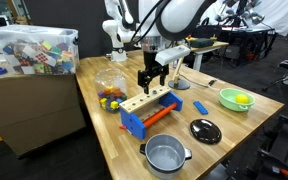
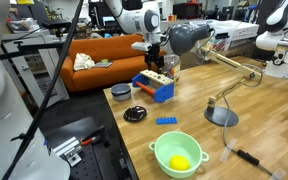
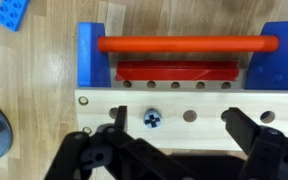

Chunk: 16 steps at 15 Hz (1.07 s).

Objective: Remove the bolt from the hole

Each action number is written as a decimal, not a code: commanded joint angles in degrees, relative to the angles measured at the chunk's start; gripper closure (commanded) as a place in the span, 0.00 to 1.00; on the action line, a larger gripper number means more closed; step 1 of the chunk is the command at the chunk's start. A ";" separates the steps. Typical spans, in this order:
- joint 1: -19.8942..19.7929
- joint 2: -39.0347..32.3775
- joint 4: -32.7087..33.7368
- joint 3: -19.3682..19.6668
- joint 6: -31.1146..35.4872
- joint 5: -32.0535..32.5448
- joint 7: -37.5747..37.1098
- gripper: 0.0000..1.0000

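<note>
A bolt with a blue-grey cross head [image 3: 151,119] sits in a hole of the pale wooden strip [image 3: 199,100] on top of the blue toolbox toy. My gripper [image 3: 178,125] is open and hangs just above the strip. The bolt lies between the fingers, close to the left finger, and nothing is held. The toolbox [image 1: 149,108] with its red handle [image 3: 189,44] stands mid-table. In both exterior views the gripper [image 1: 152,78] [image 2: 155,66] is directly over the toolbox [image 2: 154,86]. The bolt is too small to make out there.
A metal pot [image 1: 165,154], a black lid [image 1: 205,130], a green bowl with a yellow object [image 1: 235,99], a blue brick [image 1: 200,106] and a clear jar of toys [image 1: 110,88] lie around the toolbox. A desk lamp [image 2: 222,100] stands nearby. A blue brick [image 3: 12,14] lies beside the toolbox.
</note>
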<state>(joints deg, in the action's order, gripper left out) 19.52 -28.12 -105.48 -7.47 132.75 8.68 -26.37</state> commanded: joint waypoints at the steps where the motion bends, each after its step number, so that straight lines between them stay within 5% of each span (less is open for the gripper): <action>1: 1.61 -1.00 0.48 1.81 0.11 0.46 -1.76 0.00; 11: 2.21 -3.47 2.78 3.80 0.05 -0.16 -5.58 0.00; 16: 1.95 -3.84 3.22 3.40 0.14 -1.09 -5.73 0.40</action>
<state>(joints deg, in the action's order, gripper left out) 21.03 -30.87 -103.55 -4.59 132.80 8.47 -31.72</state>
